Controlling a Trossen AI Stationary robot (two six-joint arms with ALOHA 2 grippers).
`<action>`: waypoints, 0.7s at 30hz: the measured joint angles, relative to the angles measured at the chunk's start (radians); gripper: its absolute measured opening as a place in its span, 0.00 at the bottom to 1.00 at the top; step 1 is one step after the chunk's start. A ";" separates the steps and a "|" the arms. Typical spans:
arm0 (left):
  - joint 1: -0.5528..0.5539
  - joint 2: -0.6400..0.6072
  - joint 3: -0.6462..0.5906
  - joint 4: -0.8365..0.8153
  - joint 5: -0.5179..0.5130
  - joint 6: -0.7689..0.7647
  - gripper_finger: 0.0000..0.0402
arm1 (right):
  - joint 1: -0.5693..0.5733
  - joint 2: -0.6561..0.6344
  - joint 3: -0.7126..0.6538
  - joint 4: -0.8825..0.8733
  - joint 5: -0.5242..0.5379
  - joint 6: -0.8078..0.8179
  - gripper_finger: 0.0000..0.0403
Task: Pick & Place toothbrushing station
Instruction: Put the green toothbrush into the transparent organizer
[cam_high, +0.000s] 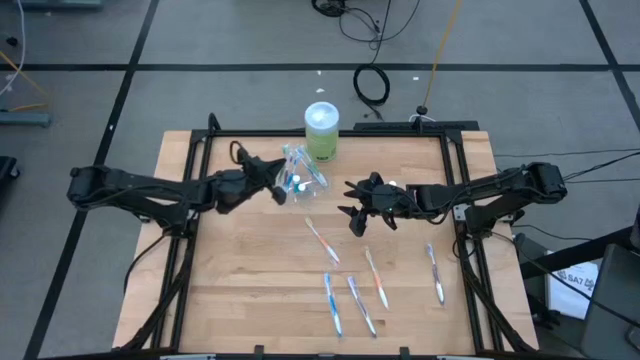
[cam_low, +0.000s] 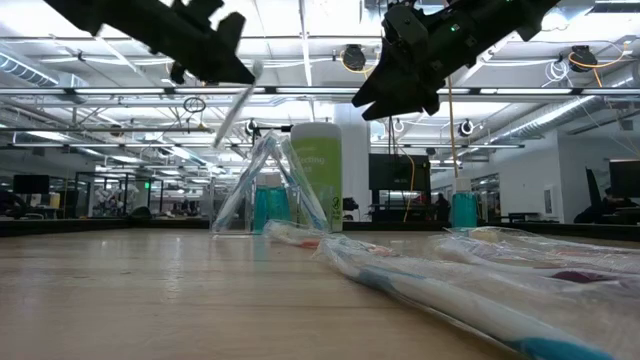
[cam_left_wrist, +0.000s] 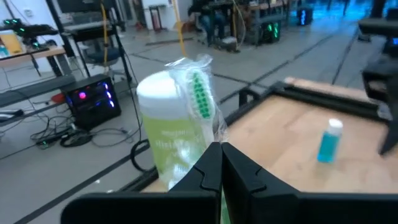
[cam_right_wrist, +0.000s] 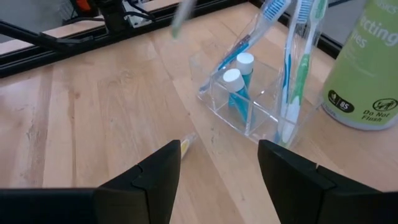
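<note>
My left gripper (cam_left_wrist: 219, 163) pinches a wrapped toothbrush (cam_left_wrist: 198, 93) above the clear cup (cam_high: 299, 178); tilted (right gripper (cam_right_wrist: 217, 165) spread, idle), it could miss.

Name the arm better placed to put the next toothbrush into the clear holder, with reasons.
Left. The left claw is shut on a wrapped toothbrush, raised beside the clear holder. The right claw is open and holds nothing.

Green container (cam_high: 322, 133), pale lid; clear cup (cam_right_wrist: 249, 102); teal-white tubes (cam_right_wrist: 235, 89)
</note>
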 joint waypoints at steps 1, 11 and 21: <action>0.014 0.024 0.001 0.037 0.009 0.006 0.00 | -0.001 0.000 0.000 0.002 0.000 -0.008 0.52; 0.086 0.200 0.002 0.154 0.001 0.008 0.00 | -0.001 0.000 0.000 0.007 0.000 -0.032 0.52; 0.083 0.279 0.002 0.171 -0.051 0.079 0.00 | 0.001 0.000 0.000 0.004 0.000 -0.039 0.52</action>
